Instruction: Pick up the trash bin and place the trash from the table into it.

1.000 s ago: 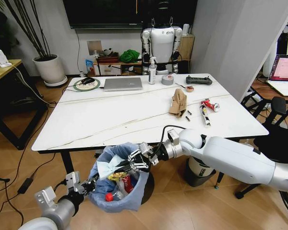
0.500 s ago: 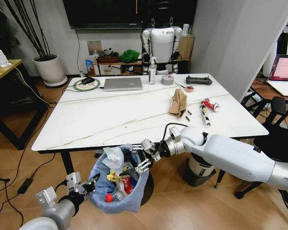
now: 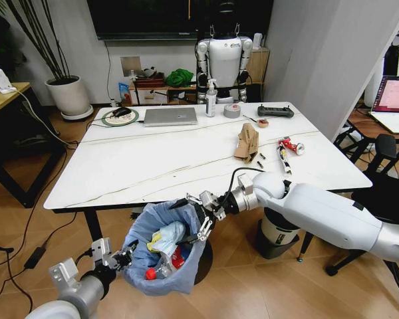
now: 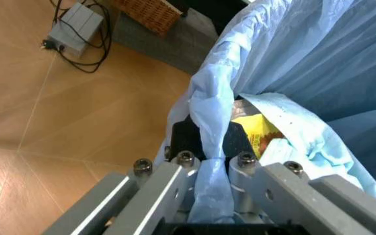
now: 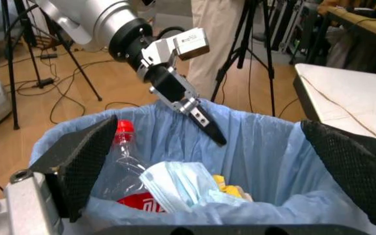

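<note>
— Wooden floor, white table (image 3: 153,166) filling mid-frame; what's going on?
— Head view: the right gripper (image 3: 201,214), jaws spread and empty, is hovering over the trash bin (image 3: 161,282) at lower centre. Brown cardboard (image 3: 247,143) and a red-white packet (image 3: 291,145) are waiting at right.
— Left wrist?
— The left gripper (image 4: 201,171) is pinching the bin's blue bag.
— Right wrist?
— Bin centred, part-filled; bottle (image 5: 124,147) inside.

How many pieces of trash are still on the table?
About 5: torn cardboard, two small dark bits just right of it, and two red-white packs further right. Tiny scraps may be missed.
</note>
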Robot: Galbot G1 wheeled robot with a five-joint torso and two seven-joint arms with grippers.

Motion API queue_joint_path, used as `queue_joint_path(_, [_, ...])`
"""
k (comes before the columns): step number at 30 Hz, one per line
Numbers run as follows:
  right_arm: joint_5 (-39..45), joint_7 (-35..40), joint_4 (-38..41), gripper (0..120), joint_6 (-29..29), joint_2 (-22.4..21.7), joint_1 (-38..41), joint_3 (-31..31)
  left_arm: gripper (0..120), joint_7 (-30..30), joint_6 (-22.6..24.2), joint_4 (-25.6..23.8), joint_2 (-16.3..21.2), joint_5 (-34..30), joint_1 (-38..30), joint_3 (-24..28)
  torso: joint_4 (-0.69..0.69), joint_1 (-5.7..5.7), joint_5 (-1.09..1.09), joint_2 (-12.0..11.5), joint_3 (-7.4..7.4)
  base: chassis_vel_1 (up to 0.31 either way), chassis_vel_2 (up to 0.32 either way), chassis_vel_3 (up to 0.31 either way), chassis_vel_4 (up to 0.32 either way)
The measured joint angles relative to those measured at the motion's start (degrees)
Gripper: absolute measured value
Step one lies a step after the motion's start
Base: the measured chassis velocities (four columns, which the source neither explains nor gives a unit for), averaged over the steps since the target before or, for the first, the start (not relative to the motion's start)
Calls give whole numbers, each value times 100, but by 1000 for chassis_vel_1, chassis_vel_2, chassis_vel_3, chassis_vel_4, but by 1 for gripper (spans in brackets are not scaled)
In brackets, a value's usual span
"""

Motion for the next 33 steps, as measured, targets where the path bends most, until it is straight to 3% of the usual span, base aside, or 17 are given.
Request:
queue_joint_path(6, [170,216,-37,100,25,-41,-14,169,0,2,2,56,-5,49,41,-19,0,0,0,0,0,0,0,0,0])
queue_joint_path(11, [426,1095,-115,100,222,-150,-14,347,0,1,-2,71,5,56,116,-64,1,0,0,0,0,0,0,0,0])
queue_joint_path(19, [671,2659,-559,100,763,-332,-172,767,0,-22,-51,81,351,-47,121,-94,0,0,0,0,0,0,0,0,0])
queue_joint_path(24, [544,3784,-999,100,1199,-397,-559,1334,0,-47,-66,122,661,-208,-17,-38,-1,0,1,0,0,0,0,0,0])
queue_joint_path(26, [521,3885,-1043,100,1224,-429,-657,1478,0,-49,-66,123,711,-234,-47,-8,1,0,2,0,0,0,0,0,0])
queue_joint_path(33, [293,4892,-1042,100,929,-743,-1634,2469,0,-81,-68,165,775,-310,-174,122,-4,0,5,0,0,0,0,0,0])
